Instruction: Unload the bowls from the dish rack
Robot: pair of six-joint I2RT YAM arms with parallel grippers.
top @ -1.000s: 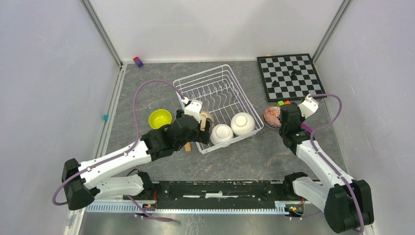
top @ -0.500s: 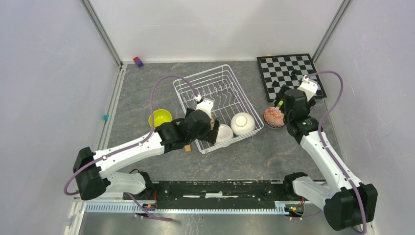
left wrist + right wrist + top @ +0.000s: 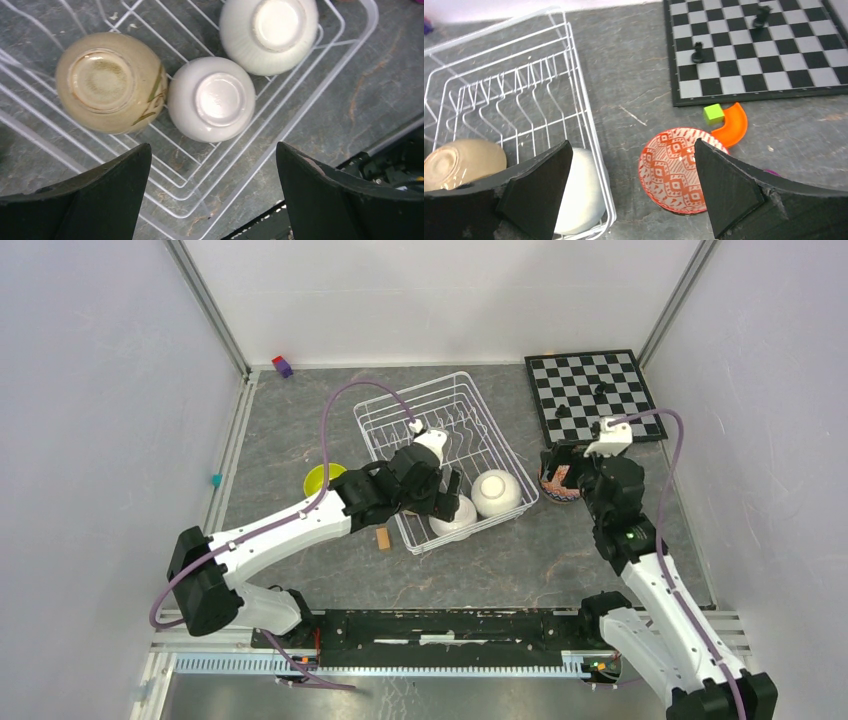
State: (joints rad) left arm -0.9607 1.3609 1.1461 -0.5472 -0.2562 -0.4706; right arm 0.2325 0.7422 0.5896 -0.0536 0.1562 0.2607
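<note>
Three bowls in rack: the tan bowl [image 3: 110,82], small white bowl [image 3: 211,98] and big white bowl [image 3: 268,30] are all lying upside down at the near end of the rack [image 3: 425,410]. The tan bowl and the small white bowl are touching.
Two bowls out: the lime bowl [image 3: 318,478] is sitting on the table [image 3: 500,560] left of the rack, partly hidden under the left arm [image 3: 290,535]. The red bowl [image 3: 679,170] is sitting upright just right of the rack, near the chessboard [image 3: 749,55].
Left gripper [image 3: 212,150]: over the last second it has been swinging in from the rack's left rim. It is now hanging over the small white bowl with its jaws spread wide, carrying nothing.
Right gripper [image 3: 632,146]: it has been drawing back from the red bowl and is now hovering above it, jaws wide apart and empty. The bowl itself is not shifting.
What that is telling me: the red bowl is looking delivered. The left side is lining up the next pick, most likely the small white bowl.
Progress: I am counting three bowls waiting in the rack, and I am seeing two other bowls out on the table.
Risk: I am expecting trouble from those smooth upturned domes. With the tan bowl pressing against the small white bowl, one finger is getting little room on that side.
</note>
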